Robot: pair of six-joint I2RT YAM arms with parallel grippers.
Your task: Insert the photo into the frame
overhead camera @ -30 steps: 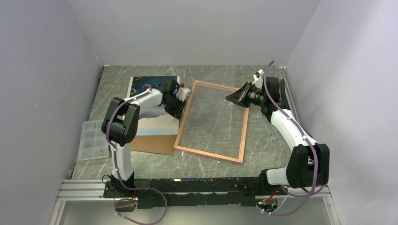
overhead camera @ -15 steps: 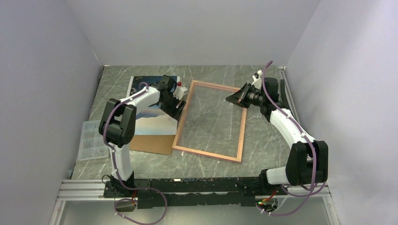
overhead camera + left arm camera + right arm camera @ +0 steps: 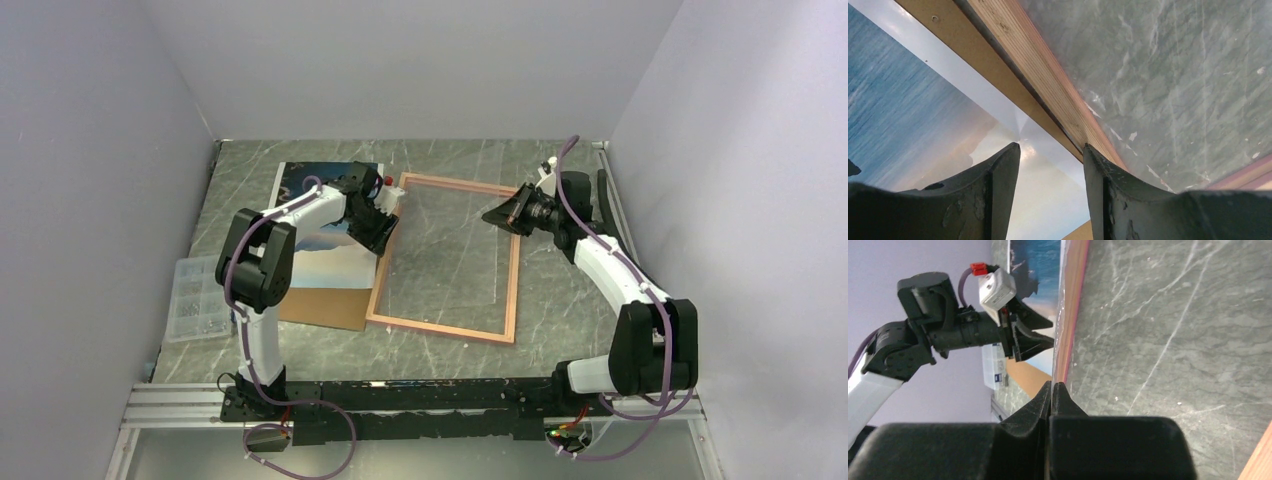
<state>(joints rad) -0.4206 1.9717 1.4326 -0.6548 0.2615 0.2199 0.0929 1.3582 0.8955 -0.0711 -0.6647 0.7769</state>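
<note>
Frame (image 3: pixel 440 329) flat on table (image 3: pixel 565 310), left rail against photo (image 3: pixel 330 262), which lies left on brown board (image 3: pixel 325 306). Left gripper (image 3: pixel 385 222) jaws apart at that rail's middle. Right gripper (image 3: pixel 497 213) jaws pressed together at far right corner. Marble runs wide right of frame; grey walls (image 3: pixel 400 70) close in.

1. I see the photo (image 3: pixel 893 110) as rippled blue sea fading to pale sky, with a white margin.
2. The frame (image 3: pixel 440 330) has a pink border and light, grained wood.
3. The table (image 3: pixel 560 300) is grey-green marble with pale veins.
4. The backing board (image 3: pixel 320 305) is plain brown.
</note>
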